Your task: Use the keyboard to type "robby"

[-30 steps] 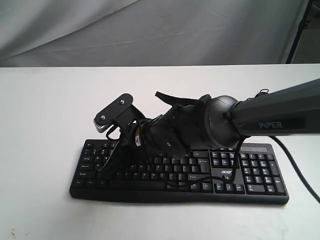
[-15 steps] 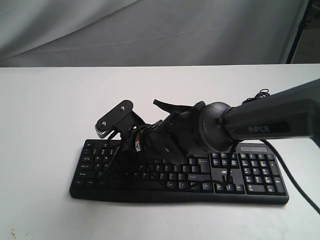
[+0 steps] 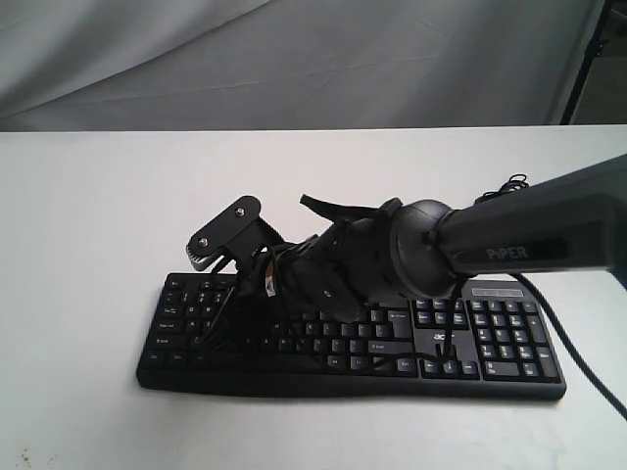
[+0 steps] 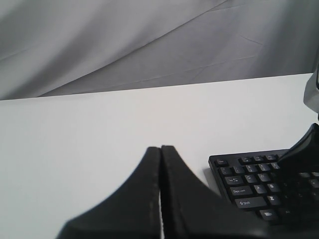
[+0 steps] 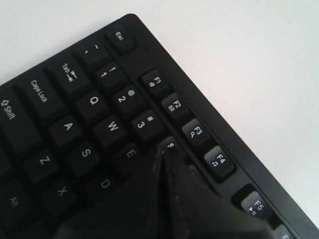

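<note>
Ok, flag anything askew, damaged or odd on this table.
Nothing stands out. The keyboard lies flat with no missing keys in view, the right tool is shut near its E and 4 keys, and the left tool is shut, clear of its Esc corner.

1. Left hand, black, with both fingers pressed flat together along their length, tips meeting in one narrow point.
2. Under and ahead of the hand, a plain white surface.
3. Off to one side of the fingertips and slightly ahead, apart from them: the Esc corner of the black keyboard, Caps Lock and Shift legends readable.
4. Farther out over those keys, a dark curved shape, cut by the frame and hard to identify.
5. Well ahead of the hand, beyond the surface, creased grey cloth.
</note>
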### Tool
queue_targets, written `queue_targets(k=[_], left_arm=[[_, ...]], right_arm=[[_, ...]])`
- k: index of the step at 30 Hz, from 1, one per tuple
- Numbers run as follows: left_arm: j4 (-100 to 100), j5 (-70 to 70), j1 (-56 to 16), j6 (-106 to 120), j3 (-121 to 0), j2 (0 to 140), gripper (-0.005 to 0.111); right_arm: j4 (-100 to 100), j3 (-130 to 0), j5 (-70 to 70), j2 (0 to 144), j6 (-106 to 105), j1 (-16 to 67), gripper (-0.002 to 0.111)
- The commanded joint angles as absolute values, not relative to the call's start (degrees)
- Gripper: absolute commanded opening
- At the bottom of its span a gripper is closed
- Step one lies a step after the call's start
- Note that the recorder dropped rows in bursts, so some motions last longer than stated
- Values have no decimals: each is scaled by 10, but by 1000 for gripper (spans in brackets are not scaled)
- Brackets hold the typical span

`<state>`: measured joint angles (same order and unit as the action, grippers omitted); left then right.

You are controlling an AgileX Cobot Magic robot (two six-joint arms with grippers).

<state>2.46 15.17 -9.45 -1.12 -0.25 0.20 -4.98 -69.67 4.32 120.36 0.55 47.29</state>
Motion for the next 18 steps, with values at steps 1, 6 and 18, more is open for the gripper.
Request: queue_targets(k=[1, 6, 18], left_arm=[[27, 148, -98, -13, 0, 0, 0], [27, 148, -98, -13, 0, 0, 0], [27, 148, -98, -13, 0, 0, 0]], right_arm=[[-47, -698, 45, 1204, 0, 473, 0], [-58, -698, 93, 1176, 0, 473, 0], [-55, -513, 15, 1027, 4, 424, 0]])
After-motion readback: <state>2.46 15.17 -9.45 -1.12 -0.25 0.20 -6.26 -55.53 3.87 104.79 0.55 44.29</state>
